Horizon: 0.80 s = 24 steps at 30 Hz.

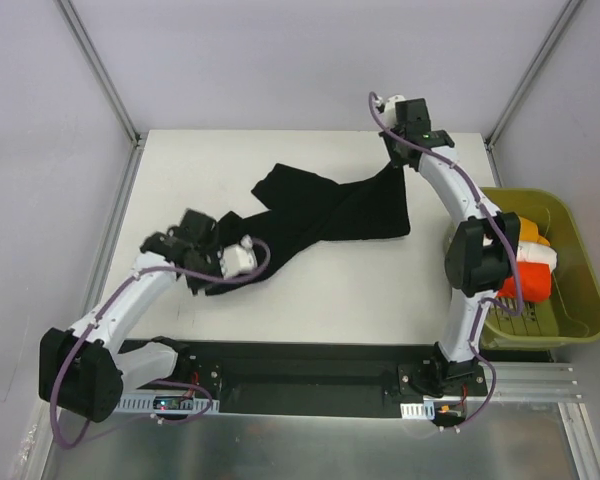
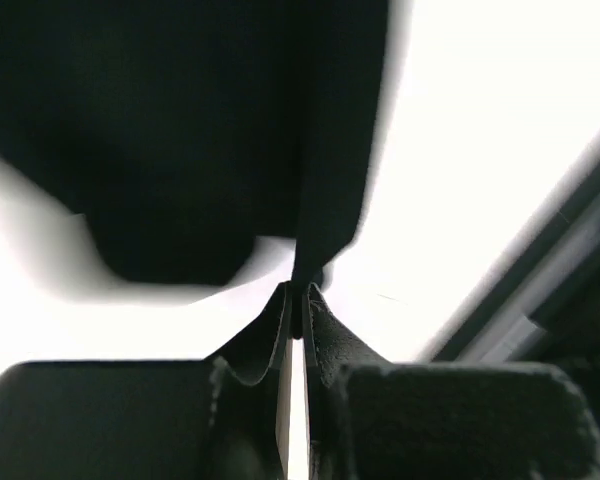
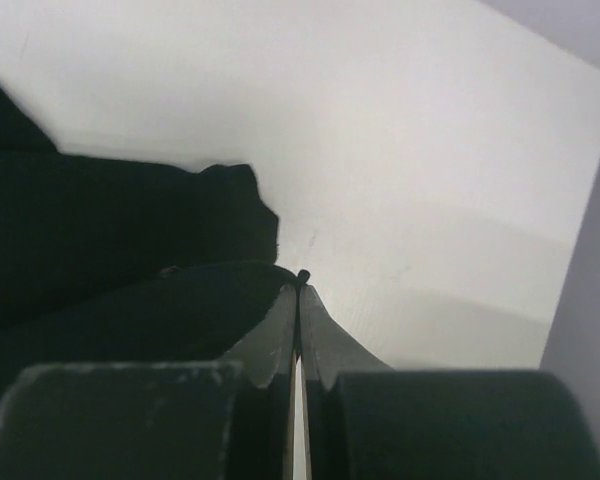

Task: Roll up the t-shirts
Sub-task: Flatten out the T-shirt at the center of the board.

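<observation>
The white tabletop [image 1: 280, 310] is boxed in by pale grey walls and metal corner posts. Left of centre in the overhead view, the left claw [image 2: 296, 300] is pinched tight on the lower-left end of the black t-shirt [image 1: 330, 215]. At the upper right, close to the far edge, the right claw [image 3: 300, 285] is clamped on the shirt's upper-right corner. The cloth runs rumpled on a diagonal between them. Bare tabletop lies along the left side, the upper-left corner and the near strip. Beyond the right edge, the olive bin [image 1: 565, 205] holds an orange bundle [image 1: 532, 232], a white bundle [image 1: 536, 257] and a red-orange bundle [image 1: 528, 287].
</observation>
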### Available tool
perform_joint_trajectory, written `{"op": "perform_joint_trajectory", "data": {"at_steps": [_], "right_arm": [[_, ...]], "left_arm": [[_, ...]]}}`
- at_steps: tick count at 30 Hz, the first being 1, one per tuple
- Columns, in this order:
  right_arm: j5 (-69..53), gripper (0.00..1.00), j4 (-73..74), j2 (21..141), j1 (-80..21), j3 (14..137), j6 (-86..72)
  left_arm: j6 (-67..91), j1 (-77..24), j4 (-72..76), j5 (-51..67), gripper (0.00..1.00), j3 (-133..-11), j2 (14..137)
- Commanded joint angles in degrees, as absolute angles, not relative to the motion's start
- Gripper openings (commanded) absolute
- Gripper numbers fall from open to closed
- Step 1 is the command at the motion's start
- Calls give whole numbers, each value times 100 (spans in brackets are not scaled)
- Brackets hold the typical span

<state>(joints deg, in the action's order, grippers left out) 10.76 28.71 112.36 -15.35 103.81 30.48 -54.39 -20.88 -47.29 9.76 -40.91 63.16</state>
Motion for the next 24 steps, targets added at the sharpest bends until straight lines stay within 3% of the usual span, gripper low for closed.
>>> {"op": "perform_joint_trajectory", "data": {"at_steps": [1,13,19,24], "right_arm": [[1116,1,3032,10503,-1117,11283,2988],[993,1,2154,9573,-844,12190,3928],[861,1,1881,8922,-852,12489,4095],[800,0,1723,8281,-984,12516,4446]], "left_arm": [[-4722,-1039,-4745,1590,0,-6706,6660],[-3297,96,-4887,1345,0,-11632,8806],[-2822,114,-4825,1204,0,-12813,8702],[-2724,114,-4553,932,0,-13043,8184]]}}
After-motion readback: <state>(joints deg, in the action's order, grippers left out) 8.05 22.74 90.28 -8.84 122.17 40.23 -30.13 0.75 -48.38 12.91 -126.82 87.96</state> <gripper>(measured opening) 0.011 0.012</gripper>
